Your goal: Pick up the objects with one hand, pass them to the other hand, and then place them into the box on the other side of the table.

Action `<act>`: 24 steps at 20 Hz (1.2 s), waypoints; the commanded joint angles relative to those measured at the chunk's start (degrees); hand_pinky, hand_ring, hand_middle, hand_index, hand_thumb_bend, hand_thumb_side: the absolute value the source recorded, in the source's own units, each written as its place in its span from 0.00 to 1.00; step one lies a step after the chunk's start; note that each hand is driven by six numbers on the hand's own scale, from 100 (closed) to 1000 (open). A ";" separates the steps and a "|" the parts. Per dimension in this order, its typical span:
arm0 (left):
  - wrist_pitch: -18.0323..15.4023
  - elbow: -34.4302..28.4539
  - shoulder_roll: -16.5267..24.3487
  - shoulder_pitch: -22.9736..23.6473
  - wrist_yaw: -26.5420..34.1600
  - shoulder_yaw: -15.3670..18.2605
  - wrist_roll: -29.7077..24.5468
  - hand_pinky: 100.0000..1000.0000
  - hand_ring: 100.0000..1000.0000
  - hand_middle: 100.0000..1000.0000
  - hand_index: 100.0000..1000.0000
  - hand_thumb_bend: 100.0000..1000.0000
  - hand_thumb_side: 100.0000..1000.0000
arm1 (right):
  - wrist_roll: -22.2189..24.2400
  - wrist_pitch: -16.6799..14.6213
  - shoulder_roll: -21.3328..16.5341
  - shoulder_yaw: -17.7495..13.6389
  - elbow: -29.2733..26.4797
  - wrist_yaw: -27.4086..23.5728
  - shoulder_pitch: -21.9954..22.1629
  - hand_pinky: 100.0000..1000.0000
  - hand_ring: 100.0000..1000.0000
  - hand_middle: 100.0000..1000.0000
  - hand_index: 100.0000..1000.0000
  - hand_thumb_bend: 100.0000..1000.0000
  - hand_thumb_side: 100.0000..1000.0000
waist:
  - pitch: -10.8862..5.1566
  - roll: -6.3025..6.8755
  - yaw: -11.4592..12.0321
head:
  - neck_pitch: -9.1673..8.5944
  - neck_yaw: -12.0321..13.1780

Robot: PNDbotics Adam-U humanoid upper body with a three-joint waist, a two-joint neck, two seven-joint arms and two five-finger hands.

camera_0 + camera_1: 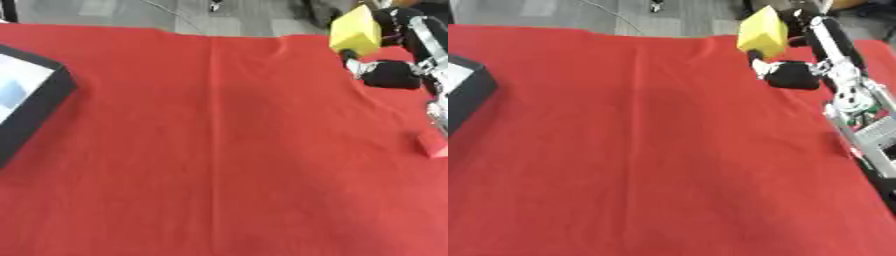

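The table is covered by a matt red cloth (pixel 219 150), creased down its middle. A yellow block (pixel 763 32) with a smooth, dull surface is gripped by the right hand (pixel 791 74), which looks like matt black plastic with silvery metal parts. The box (pixel 31 100) has dark matt walls.

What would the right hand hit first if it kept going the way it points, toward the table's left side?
Nothing nearby: the right hand, holding the yellow block, faces bare red cloth. The black box at the left edge comes first, though depth is unclear.
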 commanded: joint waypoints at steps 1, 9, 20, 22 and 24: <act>-0.68 -1.01 2.89 -1.67 -0.62 -0.05 -0.36 0.62 0.60 0.67 0.72 0.00 0.60 | -2.03 0.25 1.64 1.79 -1.91 -0.01 -0.99 0.75 0.72 0.37 0.52 0.00 0.00 | -1.56 0.18 -0.13 | 0.41 0.23; -3.61 -1.01 5.14 -7.71 -3.90 -3.77 -4.95 0.64 0.62 0.68 0.73 0.00 0.48 | -5.78 -2.87 7.48 7.83 0.14 3.30 -2.08 0.75 0.72 0.37 0.53 0.00 0.00 | -1.89 0.48 0.18 | 0.96 -1.23; -1.95 -1.01 7.07 -13.52 -7.90 -10.50 -17.63 0.66 0.64 0.69 0.74 0.00 0.49 | -4.21 -12.47 11.60 14.49 4.76 -1.28 -2.30 0.75 0.73 0.37 0.53 0.00 0.00 | -2.60 0.52 0.16 | 2.06 -1.22; -1.05 -1.01 7.31 -14.11 -7.85 -11.41 -19.59 0.66 0.64 0.69 0.74 0.00 0.51 | -3.62 -13.95 12.09 15.25 5.11 -2.02 -2.15 0.76 0.73 0.37 0.53 0.00 0.00 | -2.72 0.47 0.09 | 2.22 -1.11; 0.11 -1.01 7.43 -14.79 -8.08 -12.22 -21.66 0.66 0.64 0.69 0.75 0.00 0.51 | -4.60 -15.58 12.79 15.72 5.68 -2.84 -2.00 0.75 0.73 0.37 0.53 0.00 0.00 | -2.85 0.44 0.01 | 2.35 -0.93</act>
